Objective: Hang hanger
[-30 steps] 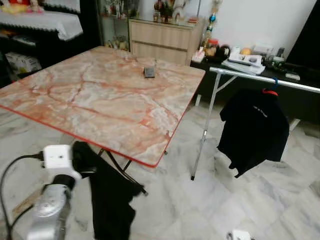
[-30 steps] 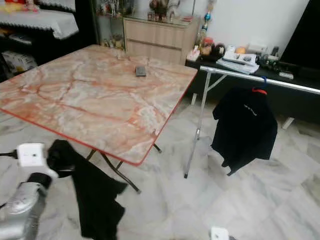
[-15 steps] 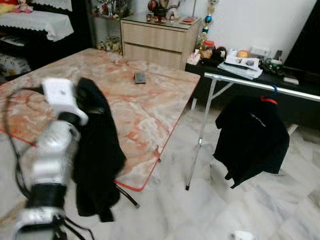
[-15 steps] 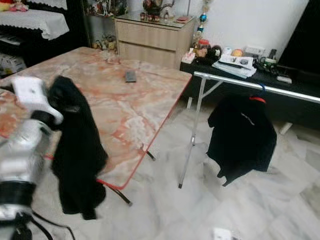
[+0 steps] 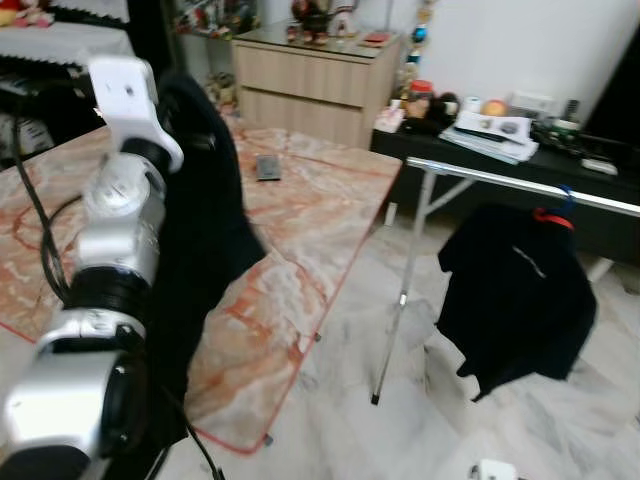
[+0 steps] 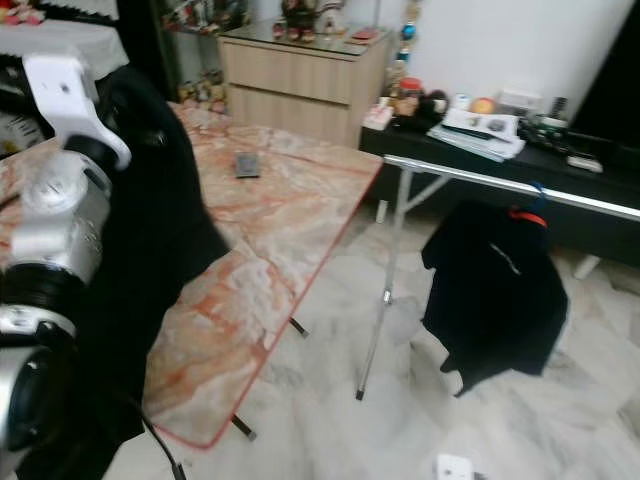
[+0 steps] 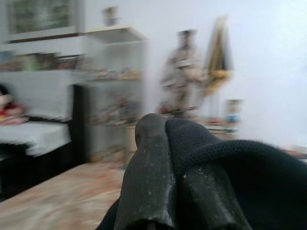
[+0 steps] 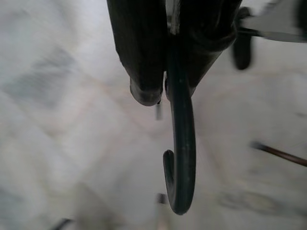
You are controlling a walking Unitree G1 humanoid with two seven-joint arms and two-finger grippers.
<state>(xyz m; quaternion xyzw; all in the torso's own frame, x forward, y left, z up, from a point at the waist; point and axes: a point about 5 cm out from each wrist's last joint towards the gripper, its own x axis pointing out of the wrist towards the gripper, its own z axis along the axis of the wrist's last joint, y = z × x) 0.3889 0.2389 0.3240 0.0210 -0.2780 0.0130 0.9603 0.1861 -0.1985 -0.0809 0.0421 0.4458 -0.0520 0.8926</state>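
My left arm (image 5: 120,220) is raised high over the marble table (image 5: 300,250). A black garment (image 5: 205,220) drapes down from it. In the left wrist view, my left gripper (image 7: 168,143) is shut on the garment's black knit fabric (image 7: 230,167). My right gripper (image 8: 165,88) hangs low over the marble floor. It is shut on a black hanger, and the hanger's hook (image 8: 181,158) sticks out past the fingertips. To the right stands a metal clothes rack (image 5: 520,183). Another black shirt (image 5: 515,300) hangs from its rail on a blue hanger.
A dark phone-like object (image 5: 267,167) lies on the table. A wooden cabinet (image 5: 310,80) stands behind the table, and a low black bench (image 5: 560,160) with clutter behind the rack. Open marble floor (image 5: 400,430) lies between table and rack.
My left arm has swung up from beside the table's edge to above the table, lifting the black garment. The view has shifted closer to the table.
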